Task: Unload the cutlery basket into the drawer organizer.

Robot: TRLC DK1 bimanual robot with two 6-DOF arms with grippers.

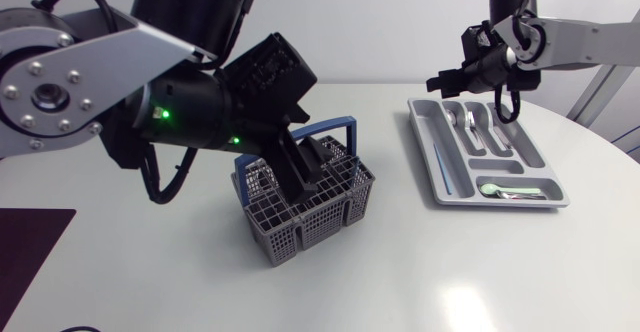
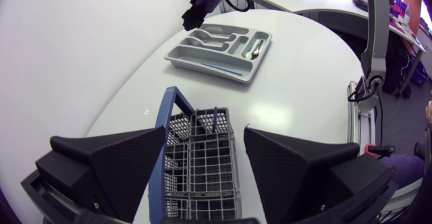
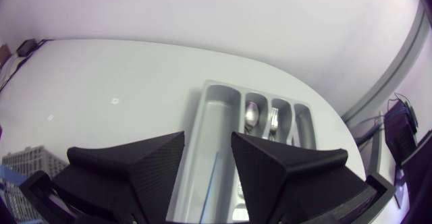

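Fingers apart, left tool (image 2: 204, 133) hangs over one cutlery basket (image 1: 322, 224), right tool (image 3: 208, 137) over one drawer organizer (image 1: 441, 167).

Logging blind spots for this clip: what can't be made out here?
Head view: the left arm hides much of the cutlery basket; its contents cannot be counted.
Right wrist view: the right gripper's open fingers cover the drawer organizer's near end.
Head view: the thin blue item in the organizer is too small to identify.

Grey cutlery basket (image 1: 310, 224) (blue handle up) stands well apart from grey drawer organizer (image 1: 428, 157) holding spoons (image 1: 472, 122).
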